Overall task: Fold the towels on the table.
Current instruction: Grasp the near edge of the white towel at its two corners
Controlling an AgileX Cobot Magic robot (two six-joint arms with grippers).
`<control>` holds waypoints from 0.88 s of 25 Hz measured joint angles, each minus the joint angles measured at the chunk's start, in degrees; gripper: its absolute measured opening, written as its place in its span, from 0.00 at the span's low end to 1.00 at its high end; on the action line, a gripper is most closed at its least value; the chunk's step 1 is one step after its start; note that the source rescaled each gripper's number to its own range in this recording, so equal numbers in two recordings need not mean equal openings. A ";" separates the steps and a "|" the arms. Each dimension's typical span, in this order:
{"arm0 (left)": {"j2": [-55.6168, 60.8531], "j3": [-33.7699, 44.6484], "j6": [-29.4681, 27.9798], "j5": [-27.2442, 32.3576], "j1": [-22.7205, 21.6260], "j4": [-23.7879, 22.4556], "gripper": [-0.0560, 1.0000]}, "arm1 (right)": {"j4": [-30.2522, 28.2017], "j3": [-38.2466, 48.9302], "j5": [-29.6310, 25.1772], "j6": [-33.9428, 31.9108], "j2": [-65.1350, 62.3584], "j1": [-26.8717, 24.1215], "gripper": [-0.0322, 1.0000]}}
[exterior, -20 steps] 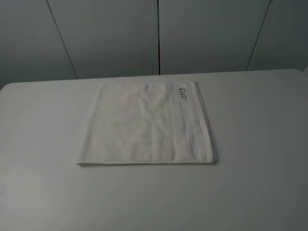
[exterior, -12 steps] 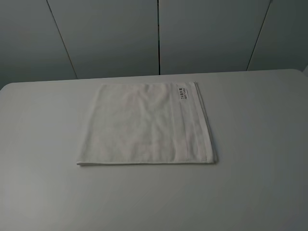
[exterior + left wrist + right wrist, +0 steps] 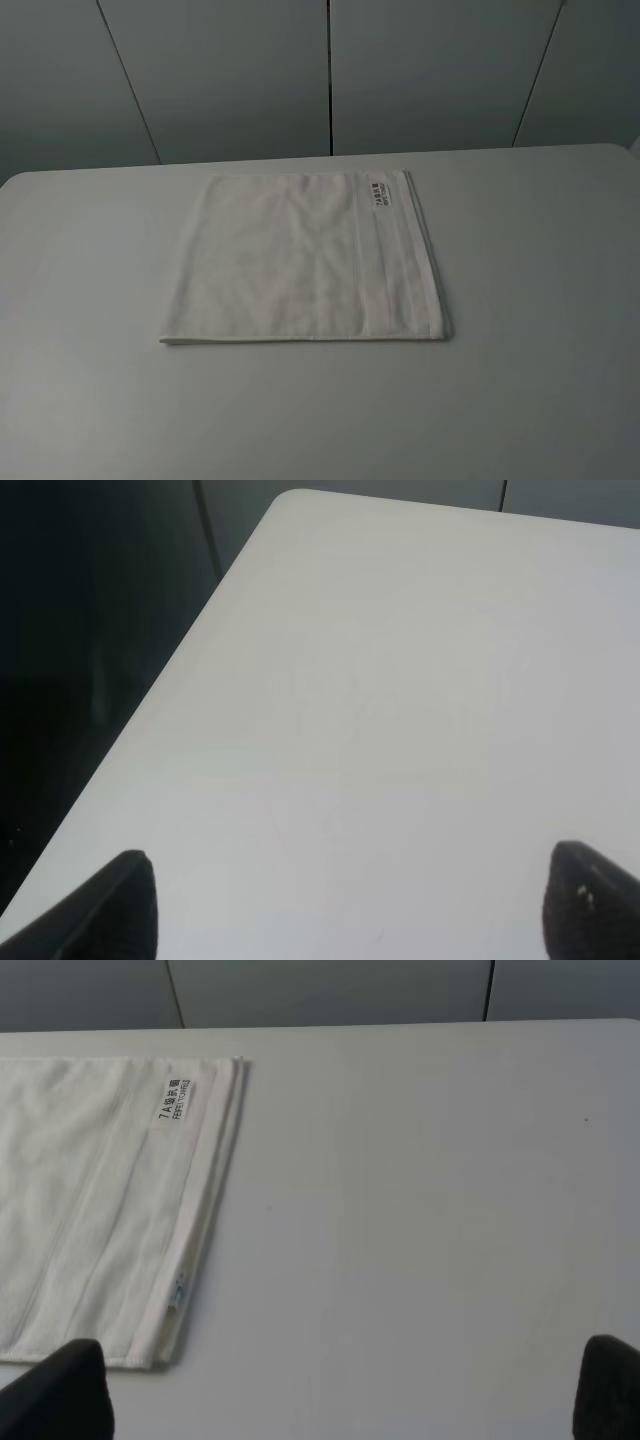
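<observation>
One towel (image 3: 300, 260) lies flat on the surface (image 3: 540, 250), label (image 3: 378, 192) at its 1 o'clock corner. Left hand (image 3: 348, 910) and right hand (image 3: 340, 1395) both gape wide, gripping nothing.

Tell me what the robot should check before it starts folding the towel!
1. Towel lying flat on the table: ok.
2. Left tool open: ok, its fingertips are far apart.
3. Right tool open: ok, its fingertips are far apart.
4. Right wrist camera sees the towel's edge and label: ok.
5. Left wrist camera sees the towel: not ok, it shows only bare table.
</observation>
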State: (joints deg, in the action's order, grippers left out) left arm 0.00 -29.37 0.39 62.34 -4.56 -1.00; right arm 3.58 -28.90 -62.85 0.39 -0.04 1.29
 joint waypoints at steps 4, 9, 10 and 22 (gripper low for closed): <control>0.00 0.00 0.00 0.00 0.00 0.00 0.99 | 0.00 0.00 0.00 0.00 0.00 0.00 1.00; 0.00 0.00 0.00 0.00 0.00 0.00 0.99 | 0.00 0.00 0.00 0.00 0.00 0.00 1.00; 0.00 0.00 0.00 0.00 0.00 0.00 0.99 | 0.00 0.00 0.00 0.00 0.00 0.00 1.00; 0.00 0.00 0.00 0.00 0.00 0.30 0.99 | 0.73 0.00 0.00 0.00 0.00 0.00 1.00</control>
State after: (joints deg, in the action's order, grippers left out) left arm 0.00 -29.37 0.39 62.34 -4.56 -0.70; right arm 4.31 -28.90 -62.85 0.39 -0.04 1.29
